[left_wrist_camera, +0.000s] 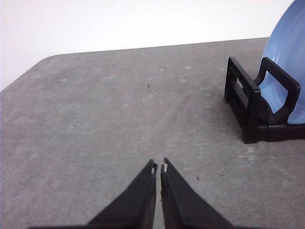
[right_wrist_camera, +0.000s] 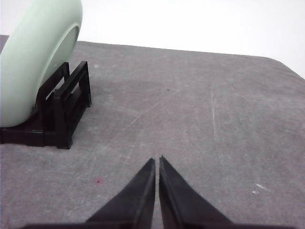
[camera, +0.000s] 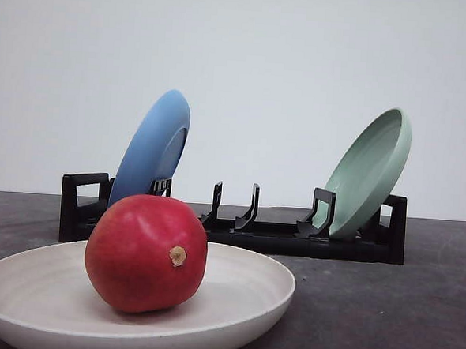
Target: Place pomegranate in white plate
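The deep-red pomegranate (camera: pixel 146 253) rests inside the white plate (camera: pixel 241 301) at the near left of the table in the front view, its tan stem scar facing the camera. My left gripper (left_wrist_camera: pixel 158 168) is shut with nothing in it, hovering over bare grey tabletop beside the rack's left end. My right gripper (right_wrist_camera: pixel 157 161) is likewise shut and empty, over bare tabletop by the rack's right end. Neither gripper touches the fruit or the plate.
A black dish rack (camera: pixel 237 230) stands across the table behind the white plate. A blue plate (camera: pixel 152 146) leans in its left end and a pale green plate (camera: pixel 369 171) in its right end. The middle slots hold nothing.
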